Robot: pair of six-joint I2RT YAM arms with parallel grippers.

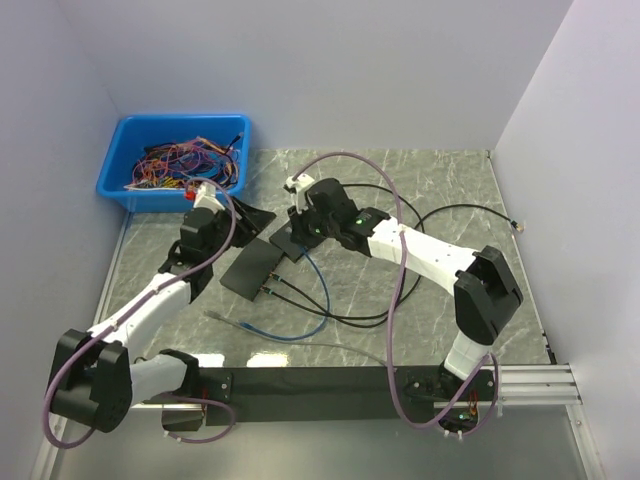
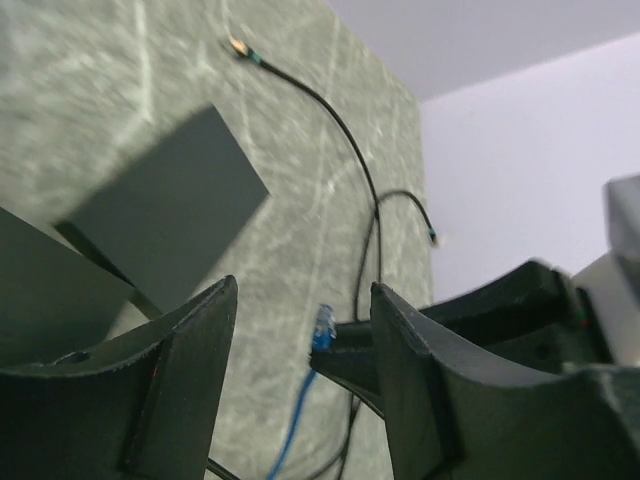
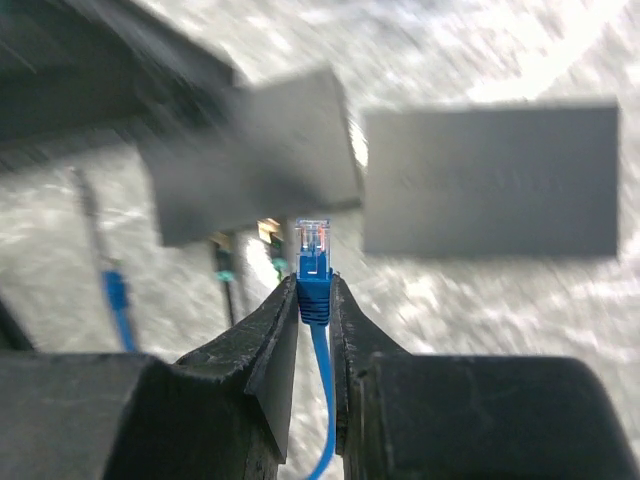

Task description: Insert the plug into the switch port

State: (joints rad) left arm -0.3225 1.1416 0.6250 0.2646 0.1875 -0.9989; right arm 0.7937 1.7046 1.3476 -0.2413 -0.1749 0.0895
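While the right tool (image 3: 315,292) is clamped on the blue boot of the Ethernet plug (image 3: 313,245), the plug's clear tip sticks out past the fingers. It points at the blurred black switch (image 3: 250,160) and stays short of the port edge, where two other cables sit plugged in. Its blue cable (image 1: 326,308) trails across the grey marbled worktop (image 1: 450,180). The left tool (image 2: 303,292) hangs close by with its fingers apart, gripping nothing. A blue bin (image 1: 115,185) of wires sits at the far left.
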